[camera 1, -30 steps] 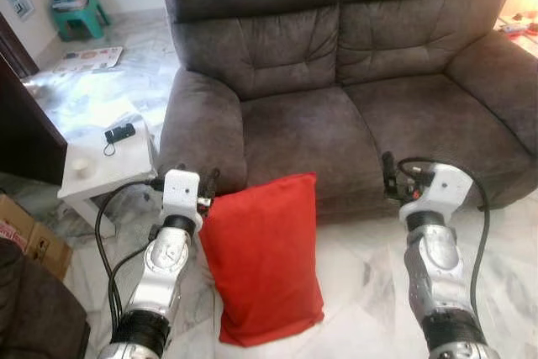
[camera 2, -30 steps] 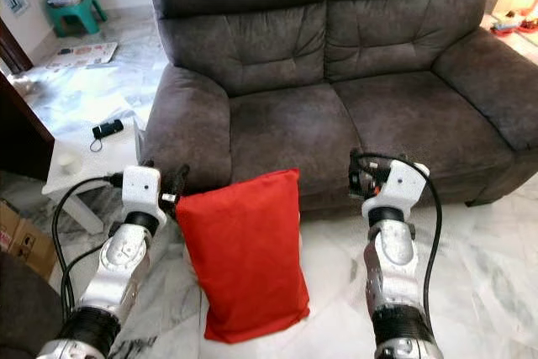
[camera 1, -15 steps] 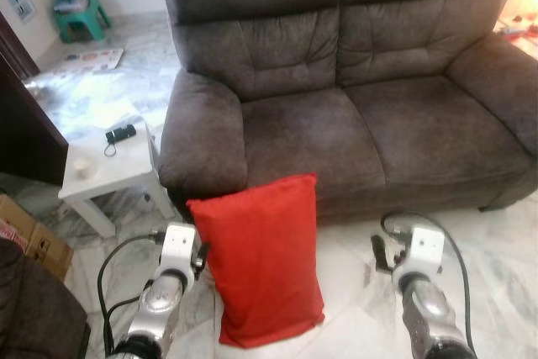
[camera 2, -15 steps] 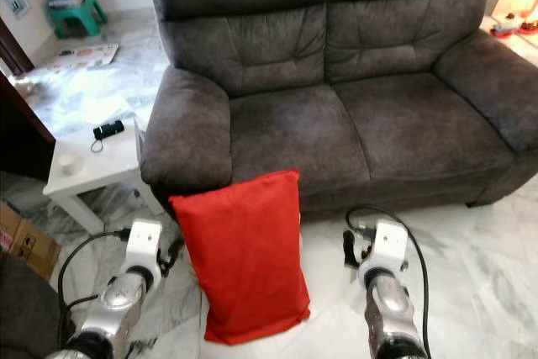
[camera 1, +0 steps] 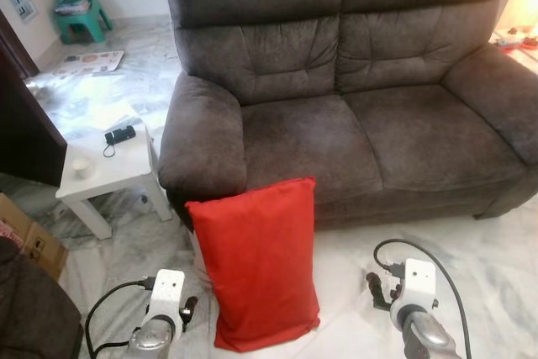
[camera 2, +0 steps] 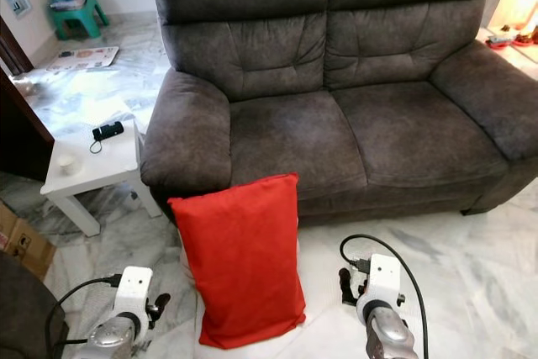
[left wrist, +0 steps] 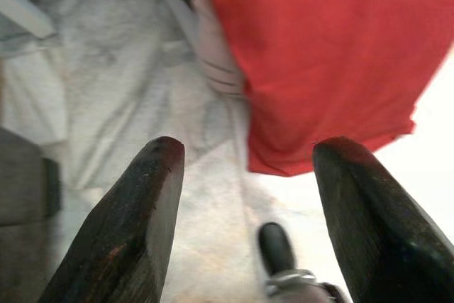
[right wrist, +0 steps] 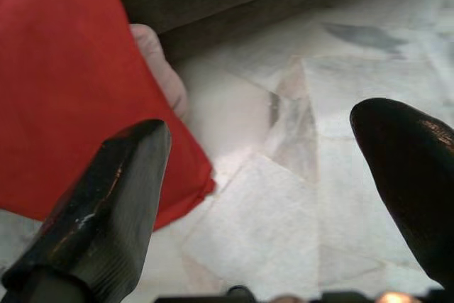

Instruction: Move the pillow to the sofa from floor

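While pillow (camera 1: 259, 266) leans upright against sofa (camera 1: 353, 115), left gripper (left wrist: 245, 211) and right gripper (right wrist: 266, 204) flank it low, fingers apart, empty.

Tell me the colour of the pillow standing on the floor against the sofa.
Plain red, no pattern. The pillow shows best in the right eye view.

red pillow (camera 1: 259, 266), dark grey-brown sofa (camera 1: 353, 107), white veined marble floor (camera 1: 496, 250), green stool (camera 1: 77, 7)
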Available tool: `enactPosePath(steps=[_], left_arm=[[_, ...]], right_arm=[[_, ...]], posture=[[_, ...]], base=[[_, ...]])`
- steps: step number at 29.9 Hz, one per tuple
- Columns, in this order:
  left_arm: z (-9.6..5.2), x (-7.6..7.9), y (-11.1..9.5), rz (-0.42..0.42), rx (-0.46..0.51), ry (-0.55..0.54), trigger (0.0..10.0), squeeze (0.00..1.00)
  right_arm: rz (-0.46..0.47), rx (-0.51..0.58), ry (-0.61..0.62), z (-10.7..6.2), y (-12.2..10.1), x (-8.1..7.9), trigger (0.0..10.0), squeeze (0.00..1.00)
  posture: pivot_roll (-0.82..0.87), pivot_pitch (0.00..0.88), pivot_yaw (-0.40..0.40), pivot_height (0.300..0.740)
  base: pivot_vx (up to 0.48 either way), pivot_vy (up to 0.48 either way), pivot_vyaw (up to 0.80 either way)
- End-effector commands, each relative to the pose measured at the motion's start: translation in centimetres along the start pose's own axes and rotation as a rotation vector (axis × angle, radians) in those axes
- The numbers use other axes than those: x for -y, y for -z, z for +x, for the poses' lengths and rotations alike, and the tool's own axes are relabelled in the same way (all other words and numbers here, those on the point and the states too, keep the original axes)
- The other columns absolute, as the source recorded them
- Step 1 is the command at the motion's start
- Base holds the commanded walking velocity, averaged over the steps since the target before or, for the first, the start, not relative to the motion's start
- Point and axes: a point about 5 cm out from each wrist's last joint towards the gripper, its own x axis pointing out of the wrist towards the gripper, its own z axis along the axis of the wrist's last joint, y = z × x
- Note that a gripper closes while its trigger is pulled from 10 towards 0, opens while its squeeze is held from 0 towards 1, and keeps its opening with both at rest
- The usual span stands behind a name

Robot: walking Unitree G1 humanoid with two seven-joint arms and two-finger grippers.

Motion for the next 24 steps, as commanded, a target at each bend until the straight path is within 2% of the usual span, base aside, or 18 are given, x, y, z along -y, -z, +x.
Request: enactPosePath(steps=[1, 4, 10, 15, 24], left_arm=[[0.0, 0.1, 0.1, 0.018, -0.014, -0.006, 10.0, 0.0], [0.0, 0.7, 0.2, 0.008, -0.021, 0.0, 10.0, 0.0], [-0.3, 0.9, 1.4, -0.012, -0.08, -0.019, 10.0, 0.0], [-0.5, 0.8, 2.1, -0.022, -0.097, -0.029, 10.0, 0.0], [-0.9, 0.5, 3.2, -0.012, -0.135, -0.033, 10.0, 0.0]], right_arm=[[-0.003, -0.011, 0.012, 0.1, -0.1, 0.4, 10.0, 0.0], [-0.019, -0.026, 0.007, 0.1, -0.1, 0.6, 10.0, 0.0], [-0.076, -0.084, -0.007, 0.0, 0.7, 0.0, 10.0, 0.0], [-0.061, -0.069, -0.009, 0.0, 0.6, 0.0, 10.0, 0.0], [-0.106, -0.112, -0.016, -0.7, 2.2, 0.7, 10.0, 0.0]], posture=[[-0.17, 0.0, -0.011, 0.74], [-0.15, 0.0, -0.026, 0.74], [-0.13, 0.0, -0.017, 0.74], [-0.13, 0.0, 0.007, 0.74], [-0.14, 0.0, 0.023, 0.74]], base=[[0.0, 0.0, 0.0], [0.0, 0.0, 0.0], [0.0, 0.0, 0.0], [0.0, 0.0, 0.0], [0.0, 0.0, 0.68]])
